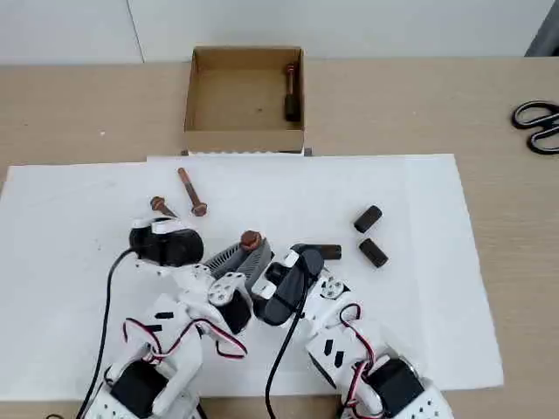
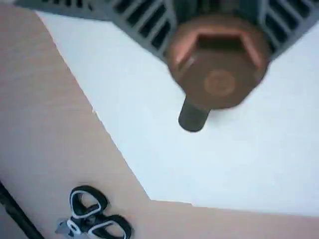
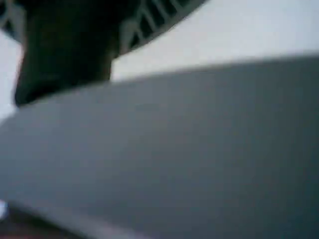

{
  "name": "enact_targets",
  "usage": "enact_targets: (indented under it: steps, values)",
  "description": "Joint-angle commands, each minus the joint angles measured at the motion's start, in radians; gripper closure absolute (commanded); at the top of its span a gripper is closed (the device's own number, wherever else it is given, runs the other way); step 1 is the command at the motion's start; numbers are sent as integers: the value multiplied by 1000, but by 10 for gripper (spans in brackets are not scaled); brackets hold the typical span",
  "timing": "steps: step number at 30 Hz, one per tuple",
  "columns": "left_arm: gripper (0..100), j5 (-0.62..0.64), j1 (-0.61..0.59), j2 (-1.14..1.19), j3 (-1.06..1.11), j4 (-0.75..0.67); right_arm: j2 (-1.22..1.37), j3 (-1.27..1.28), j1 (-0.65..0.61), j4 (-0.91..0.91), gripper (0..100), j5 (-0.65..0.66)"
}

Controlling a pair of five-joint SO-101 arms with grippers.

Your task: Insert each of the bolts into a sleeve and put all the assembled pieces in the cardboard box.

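- Left claw (image 1: pixel 246 250): clenched on 1 bolt (image 2: pixel 217 62), gripped just behind its 6-sided head. This leaves the shank free and aimed down at the table, ready to be pushed end-on into a sleeve.
- Right claw (image 1: pixel 301 255): just beside the left one and judged to be clamped on 1 black sleeve (image 1: pixel 329 251). The sleeve sticks out sideways and serves as the socket.
- Joint: the claws hide whether the bolt's tip has entered the sleeve, so the step in hand is taken to be the mating of this pair.
- Cardboard box (image 1: pixel 244 140): open-topped, at the far edge of the white paper (image 1: pixel 419 305) and within reach of both arms. It holds 1 assembled piece (image 1: pixel 291 92) along its right wall, so about a quarter of the job appears done.
- Loose bolts: 1 long bolt (image 1: pixel 190 192) and 1 partly hidden bolt (image 1: pixel 162 206) lie just beside each other near the left arm, the side that picks bolts.
- Loose sleeves: an upper sleeve (image 1: pixel 368 218) and a lower sleeve (image 1: pixel 373 253) lie apart on the right arm's side.
- Scissors (image 1: pixel 537 125): on the bare table (image 1: pixel 79 105), well apart from the work.
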Motion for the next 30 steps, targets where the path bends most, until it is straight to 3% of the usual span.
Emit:
enact_targets:
  steps: [1,8,14,21,30]
  values:
    - [994,-17,17,-8,-1,29,-8,-69,13,-41,996,9]
    - [994,-66,86,-11,-1,166,-8,-94,15,-41,996,9]
    - [991,-167,109,-11,-2,178,-8,-89,15,-35,996,9]
    - [791,-204,107,-8,-7,184,-8,-87,16,-31,996,9]
    - [780,-322,9,-8,-90,186,-8,-51,16,-33,996,9]
